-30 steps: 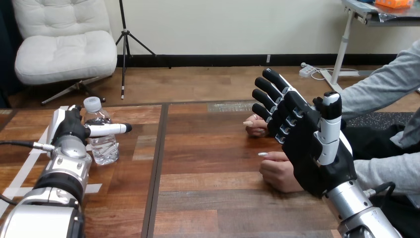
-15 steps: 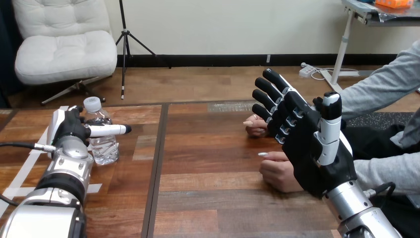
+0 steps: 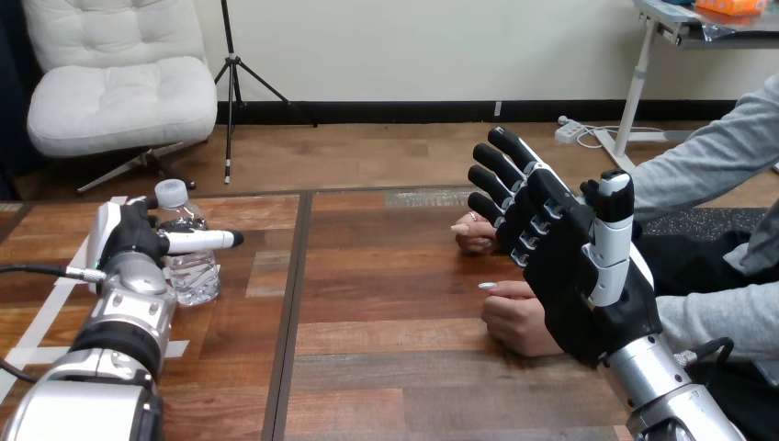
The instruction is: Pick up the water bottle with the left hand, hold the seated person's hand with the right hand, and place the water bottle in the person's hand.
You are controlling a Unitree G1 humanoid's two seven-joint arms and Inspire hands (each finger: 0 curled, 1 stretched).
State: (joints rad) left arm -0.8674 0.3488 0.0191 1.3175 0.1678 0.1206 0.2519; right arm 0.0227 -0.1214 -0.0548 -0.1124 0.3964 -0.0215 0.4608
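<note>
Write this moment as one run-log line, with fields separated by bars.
left hand at water bottle, bottle on table | right hand open, before person's hands, not holding | handover pending

One water bottle (image 3: 195, 276), two robot hands (image 3: 129, 241) (image 3: 574, 266) (person's hands (image 3: 476, 239) (image 3: 516, 317): two).

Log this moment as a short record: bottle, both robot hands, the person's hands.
water bottle: standing capped on the table, at the view's left
left hand: against the bottle; grip cannot be told
right hand: open, raised before the person's hands, holding neither
person's hands: resting on the table, at the view's right
</note>
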